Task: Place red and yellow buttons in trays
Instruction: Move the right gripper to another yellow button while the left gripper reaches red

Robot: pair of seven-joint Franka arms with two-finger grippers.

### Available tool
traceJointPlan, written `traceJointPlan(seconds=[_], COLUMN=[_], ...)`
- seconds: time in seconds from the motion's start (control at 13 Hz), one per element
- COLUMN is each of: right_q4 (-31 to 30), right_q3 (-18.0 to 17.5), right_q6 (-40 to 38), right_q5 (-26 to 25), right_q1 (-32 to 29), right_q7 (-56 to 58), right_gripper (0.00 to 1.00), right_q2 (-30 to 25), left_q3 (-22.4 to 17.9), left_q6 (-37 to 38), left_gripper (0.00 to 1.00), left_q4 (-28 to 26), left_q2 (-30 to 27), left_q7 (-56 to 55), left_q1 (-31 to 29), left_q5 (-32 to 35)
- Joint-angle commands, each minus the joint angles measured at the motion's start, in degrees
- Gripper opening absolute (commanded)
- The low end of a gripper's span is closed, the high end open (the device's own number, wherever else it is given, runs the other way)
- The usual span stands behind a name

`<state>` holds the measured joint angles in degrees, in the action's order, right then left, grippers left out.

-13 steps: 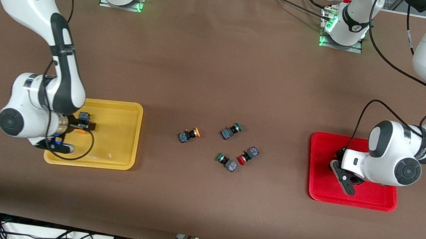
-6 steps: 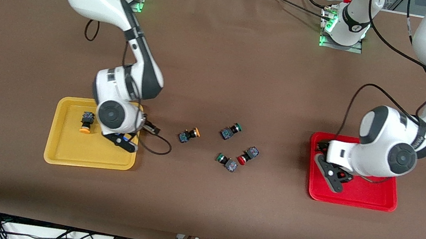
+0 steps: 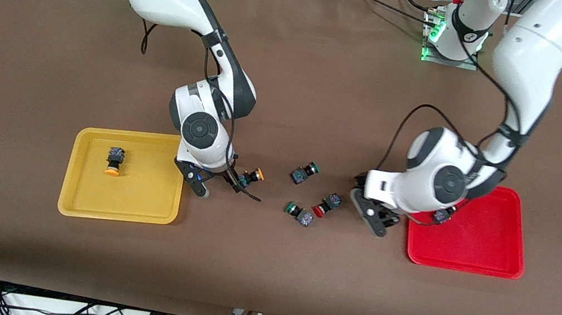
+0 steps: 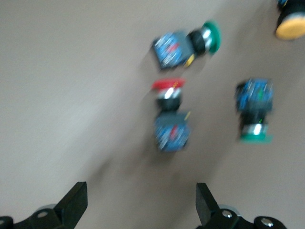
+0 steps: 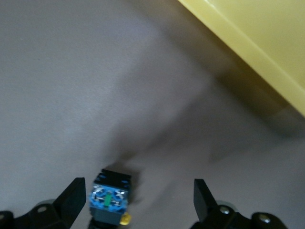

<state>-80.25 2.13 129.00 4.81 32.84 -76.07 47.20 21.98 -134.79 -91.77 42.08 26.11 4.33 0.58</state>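
brown cloth covers the table point(image 3: 263, 267), with both arm bases along the edge farthest from the front camera.

yellow tray point(image 3: 82, 202) lies toward the right arm's end of the table, about midway between the long edges. one yellow button point(image 3: 114, 160) lies inside it, cap pointing toward the front camera, in the part of the tray away from the table centre.

right gripper point(image 3: 217, 184) hangs low over the bare cloth just beside the yellow tray's inner edge. its fingers point(image 5: 71, 198) are apart with nothing between them. the right wrist view shows a second yellow button point(image 5: 110, 198) near one finger, and a corner of the tray. in the front view this button point(image 3: 249, 177) lies on the cloth, partly covered by the gripper.

near the table centre lie three more switches: a green button point(image 3: 304, 172), then nearer the front camera a second green button point(image 3: 299, 212), and just beside it a red button point(image 3: 326, 205). the left wrist view shows the red one point(image 4: 169, 114) lying below one green one and left of the other, all apart from each other.

left gripper point(image 3: 376, 215) is over the cloth between that cluster and the red tray point(image 3: 467, 260). its fingers point(image 4: 74, 202) are spread wide and empty.

red tray sits toward the left arm's end of the table. a dark button point(image 3: 439, 216) lies in it near the inner edge, partly hidden under the left wrist; its cap colour cannot be told.
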Motion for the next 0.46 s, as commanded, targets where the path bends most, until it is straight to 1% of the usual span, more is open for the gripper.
traceJointPlan(seconds=[0.0, 0.08, 0.15, 0.31, 0.38], right_q4=[-0.1, -0.1, -0.1, -0.1, -0.1], right_q3=[0.5, 0.5, 0.5, 0.6, 0.6], right_q6=[3.4, 4.7, 5.7, 6.3, 6.3], right_q5=[0.1, 0.1, 0.1, 0.0, 0.0], right_q1=[1.7, 2.1, 2.2, 2.6, 2.6], right_q7=[-5.0, -6.8, -7.6, -7.6, -7.3], right_gripper=[1.00, 1.00, 1.00, 1.00, 0.89], right_q2=[1.0, 1.3, 1.8, 2.4, 2.5], left_q3=[-1.1, -2.6, -2.9, -3.2, -3.2], left_q6=[-7.3, -12.9, -14.9, -15.1, -15.1], left_gripper=[1.00, 1.00, 1.00, 1.00, 1.00], left_q4=[2.6, 2.0, 1.2, 0.9, 0.8], left_q2=[3.0, 4.3, 5.1, 5.2, 5.3], left_q7=[-6.2, -6.5, -6.5, -6.4, -6.5], left_q1=[4.9, 5.9, 6.4, 6.7, 6.7], left_q5=[0.5, 1.5, 2.6, 5.5, 6.9])
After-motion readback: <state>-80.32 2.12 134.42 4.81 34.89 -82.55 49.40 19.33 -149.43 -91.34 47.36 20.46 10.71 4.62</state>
